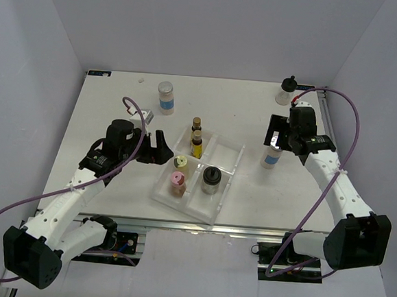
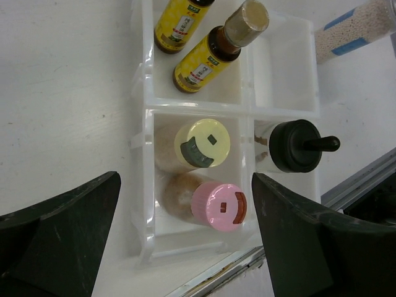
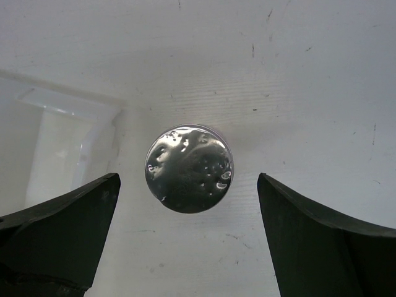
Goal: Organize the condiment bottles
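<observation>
Right gripper (image 3: 187, 179) spread above silver-lidded jar (image 3: 189, 164)

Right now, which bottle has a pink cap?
The pink-capped bottle sharing a compartment with the yellow-capped one, nearer the robot; no other cap is pink.

A silver-lidded jar (image 3: 189, 168) is being seen straight from above, with only its shiny, dimpled round lid being shown. It is being flanked by the dark fingers (image 3: 62, 235) of the right gripper (image 3: 189, 179), which are being held wide apart and clear of the lid on both sides. A corner of the clear tray (image 3: 68, 124) is being shown at the left, near the jar, on the scuffed white table (image 3: 297, 74).
</observation>
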Robot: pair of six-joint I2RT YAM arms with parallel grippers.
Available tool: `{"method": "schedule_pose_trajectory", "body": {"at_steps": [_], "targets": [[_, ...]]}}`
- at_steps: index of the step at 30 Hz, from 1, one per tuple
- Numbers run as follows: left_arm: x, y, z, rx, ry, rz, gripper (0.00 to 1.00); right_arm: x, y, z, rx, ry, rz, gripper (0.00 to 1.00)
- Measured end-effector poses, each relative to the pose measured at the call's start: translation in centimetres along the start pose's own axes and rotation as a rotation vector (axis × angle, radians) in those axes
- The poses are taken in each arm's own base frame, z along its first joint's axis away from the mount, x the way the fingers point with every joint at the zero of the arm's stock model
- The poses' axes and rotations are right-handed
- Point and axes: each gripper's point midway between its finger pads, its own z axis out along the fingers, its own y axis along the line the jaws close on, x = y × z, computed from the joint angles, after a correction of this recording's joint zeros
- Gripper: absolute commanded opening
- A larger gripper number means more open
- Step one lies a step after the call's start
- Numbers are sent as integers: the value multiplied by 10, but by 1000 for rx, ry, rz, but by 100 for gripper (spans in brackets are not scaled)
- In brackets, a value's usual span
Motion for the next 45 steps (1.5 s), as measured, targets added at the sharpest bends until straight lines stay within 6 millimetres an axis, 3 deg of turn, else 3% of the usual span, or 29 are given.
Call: {"method": "schedule_pose_trajectory", "body": {"at_steps": [13,18,21,25,28,32,34,37,42,45], "targets": [[-2,12,0,-65,-20,10,98,17,-4,26,28,46,-32,91],[-1,17,-1,-90,-22,12,98,29,-6,40,37,89,-47,73],[0,20,-1,-107,-17,12,98,31,-5,45,36,96,-56,51],[1,23,-1,-119,-16,13,98,31,-6,46,37,94,-65,31],[2,24,-1,-125,-14,13,98,31,-6,46,39,95,-67,8],[3,25,-1,-131,-12,12,98,30,-6,40,42,110,-77,8],[3,26,-1,-134,-13,12,98,21,-3,33,37,109,-88,8],[3,26,-1,-137,-13,12,98,-10,11,17,11,51,-104,8],[3,27,-1,-140,-12,12,98,-71,58,-20,-94,-105,-138,8],[3,28,-1,-144,-14,12,98,-83,88,-38,-172,-158,-168,8]]}}
